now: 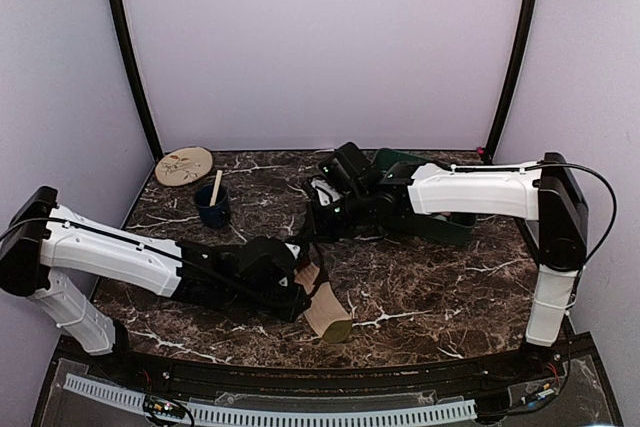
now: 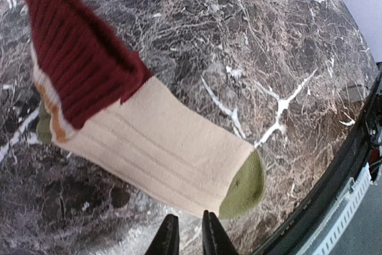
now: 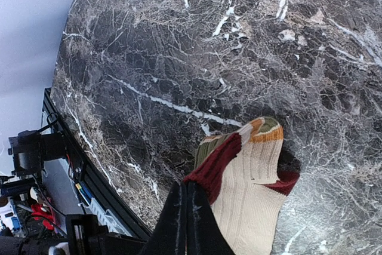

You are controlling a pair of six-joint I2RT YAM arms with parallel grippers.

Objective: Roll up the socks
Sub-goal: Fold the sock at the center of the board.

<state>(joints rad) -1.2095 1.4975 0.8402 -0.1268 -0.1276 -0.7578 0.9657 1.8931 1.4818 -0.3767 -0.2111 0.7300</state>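
Socks: only the tan sock (image 1: 328,315) is showing, lying stretched out on the table (image 1: 430,287) near the front edge, between the two arms; no second sock is appearing in any view.
Cuff end: the dark red cuff (image 2: 77,52) is standing up off the marble, while the cream body and olive toe (image 2: 245,186) are resting flat on it.
Right gripper (image 3: 184,186): its fingers are pressing together with the cuff's edge meeting their tips, so it is seemingly pinching that edge.
Left gripper (image 2: 190,224): its fingers are standing nearly together with a narrow gap and nothing between them, hanging just beside the sock's long edge near the toe.
Progress: by my judgement the rolling is hardly beginning; no coil is forming, so the whole roll is remaining to do.
Surface: a dark marble-look top with white veins is carrying the sock, and fabric is likely sliding easily on it.
Room: pale lilac walls are closing in three sides, with black poles (image 1: 128,57) at the corners; a green tray (image 1: 455,229), a dark mug (image 1: 212,207) and a round plate (image 1: 184,165) are sitting toward the back.
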